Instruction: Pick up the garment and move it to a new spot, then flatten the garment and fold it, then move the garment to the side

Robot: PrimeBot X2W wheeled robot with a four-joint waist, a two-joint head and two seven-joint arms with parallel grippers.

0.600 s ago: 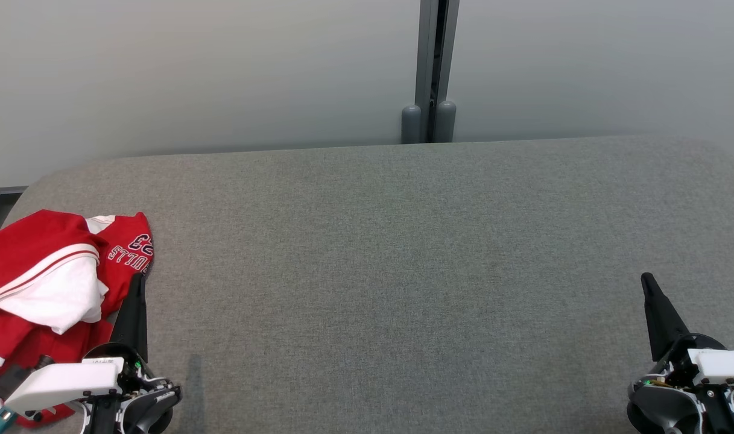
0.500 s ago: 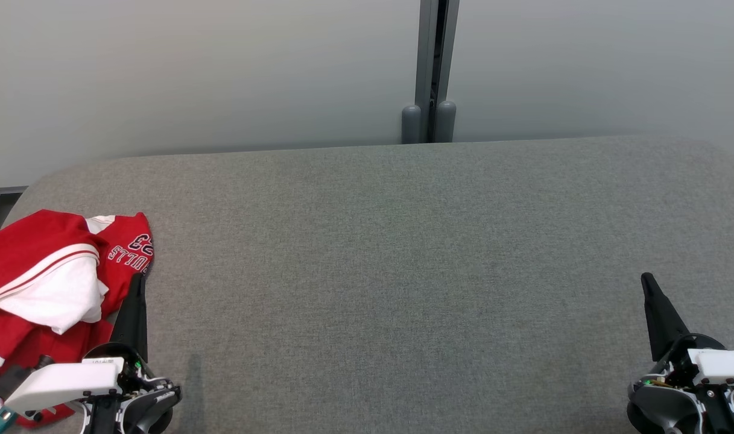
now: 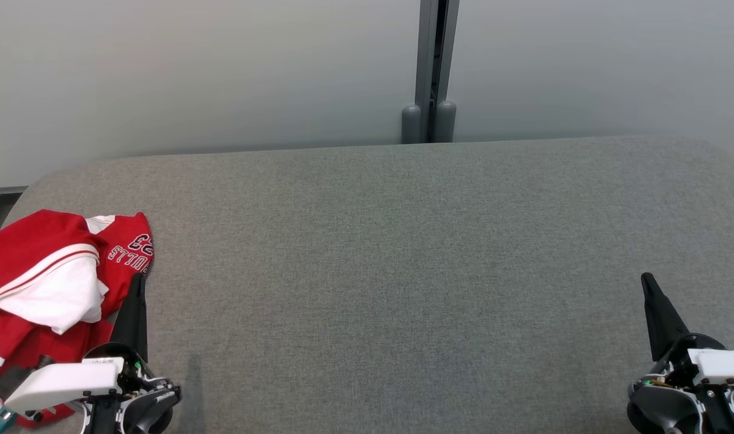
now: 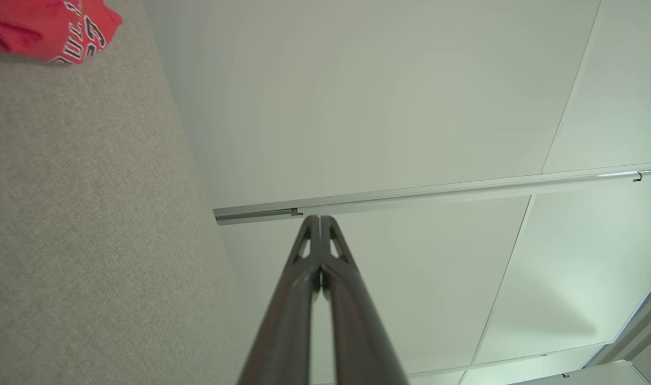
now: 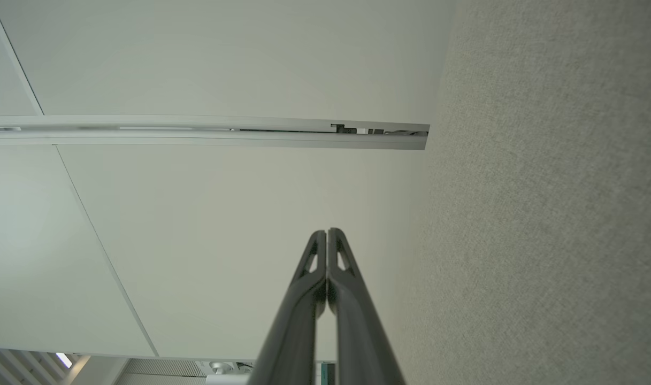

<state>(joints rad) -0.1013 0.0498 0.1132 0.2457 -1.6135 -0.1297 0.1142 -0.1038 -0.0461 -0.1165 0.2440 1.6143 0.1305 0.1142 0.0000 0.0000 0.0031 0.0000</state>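
Observation:
The garment (image 3: 47, 274) is a red and white jersey with dark lettering, lying crumpled at the left edge of the grey fabric table (image 3: 403, 253). A red corner of the garment (image 4: 52, 27) appears at the top left of the left wrist view. My left gripper (image 3: 139, 278) hovers at the lower left, right beside the garment's near edge, shut with nothing between its fingers. In its own wrist view the left gripper (image 4: 320, 218) has both tips pressed together. My right gripper (image 3: 646, 278) sits at the lower right, far from the garment, shut and empty. The right gripper (image 5: 326, 232) points toward the wall.
A pale wall with a grey vertical post (image 3: 430, 72) stands behind the table. The table's rounded far left corner and left edge are close to the garment. Bare grey fabric spreads across the middle and right of the table.

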